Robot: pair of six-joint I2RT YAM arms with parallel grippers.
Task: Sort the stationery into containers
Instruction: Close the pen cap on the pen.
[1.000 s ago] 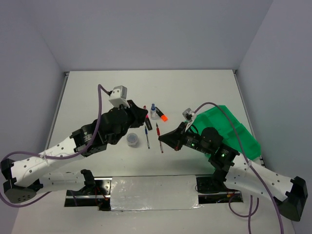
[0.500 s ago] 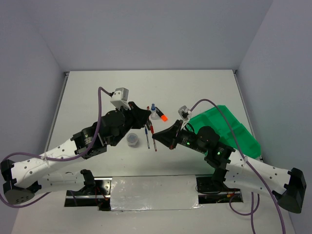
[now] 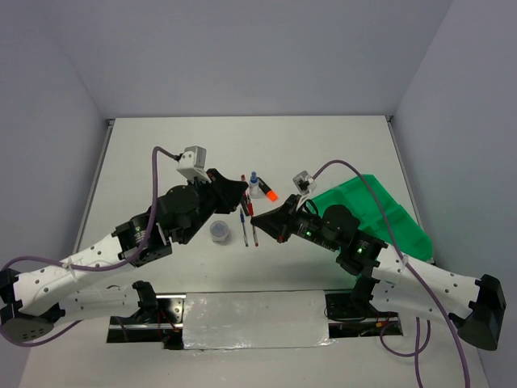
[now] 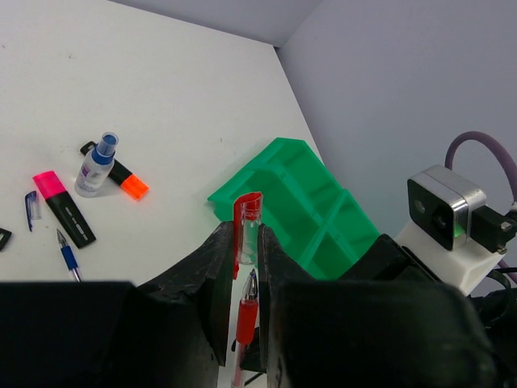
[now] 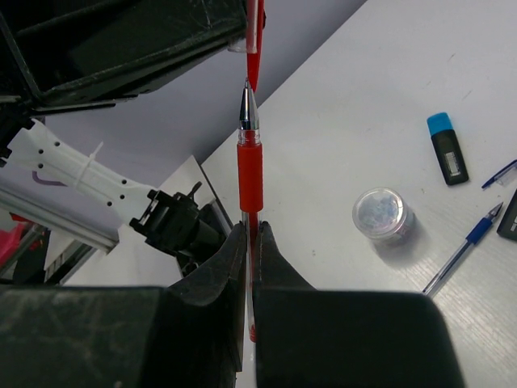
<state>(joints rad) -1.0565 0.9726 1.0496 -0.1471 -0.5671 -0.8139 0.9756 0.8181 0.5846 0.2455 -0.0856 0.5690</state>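
Observation:
My left gripper [image 4: 241, 242] is shut on a clear pen cap with a red clip [image 4: 248, 229], held in the air. My right gripper [image 5: 250, 233] is shut on the red pen [image 5: 250, 162], upright, with its bare tip just short of the cap's mouth [image 5: 254, 32]. The pen also shows between the left jaws [image 4: 245, 317]. In the top view the two grippers [image 3: 244, 202] [image 3: 258, 218] meet above the table's middle. The green divided tray [image 3: 388, 218] lies at the right, seen also from the left wrist [image 4: 323, 218].
On the table lie a white blue-capped bottle [image 4: 97, 164], an orange highlighter [image 4: 129, 183], a pink highlighter [image 4: 63, 206], a blue pen [image 5: 464, 242] with its cap [image 4: 31, 208] off, a round tub [image 5: 381, 214] and a blue highlighter [image 5: 447, 148].
The right gripper has carried the red pen left and up towards the left gripper. The left gripper has shifted slightly. The pen tip now lines up with the cap.

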